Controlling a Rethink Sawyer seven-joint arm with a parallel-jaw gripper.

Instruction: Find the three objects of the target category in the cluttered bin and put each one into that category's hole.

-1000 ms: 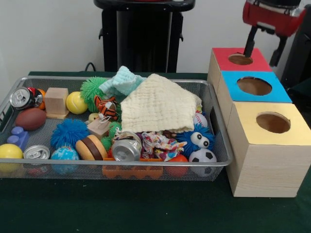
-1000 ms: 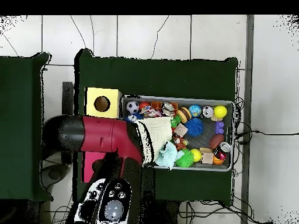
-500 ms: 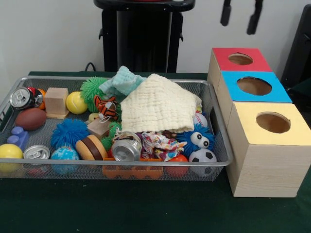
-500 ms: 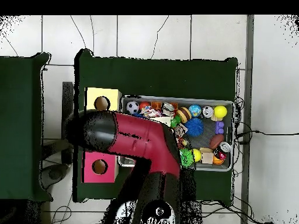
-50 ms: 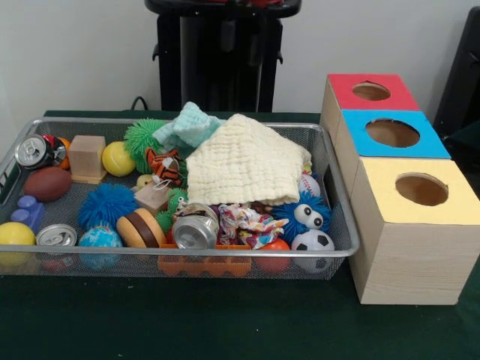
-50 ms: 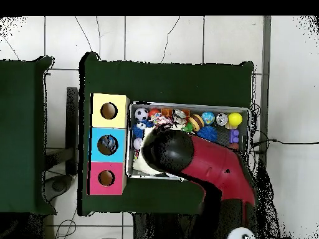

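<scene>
A wire bin (image 5: 341, 225) sits on the green table beside a row of three wooden boxes, each with one round hole on top: a red box (image 5: 371, 91) farthest back, a blue box (image 5: 393, 133) in the middle and a yellow box (image 5: 420, 190) nearest. In the bin the front view shows three drink cans: one can (image 5: 31, 151) at the back left corner, a second can (image 5: 56, 236) at the front left, and a third can (image 5: 195, 229) near the front middle. There are two wooden blocks (image 5: 87, 156), two cloths, a cream cloth (image 5: 246, 161) draped over the middle and a pale teal cloth (image 5: 189, 124) behind it, plus a patterned rag (image 5: 246, 223). Balls include a soccer ball (image 5: 313, 244), a brown football (image 5: 47, 183), two yellow balls (image 5: 118, 158) and several spiky balls (image 5: 106, 204). From overhead, the red and black arm (image 6: 205, 165) covers the middle of the bin; the pincer is hidden beneath it, so I cannot tell how far open it is or whether it holds anything.
</scene>
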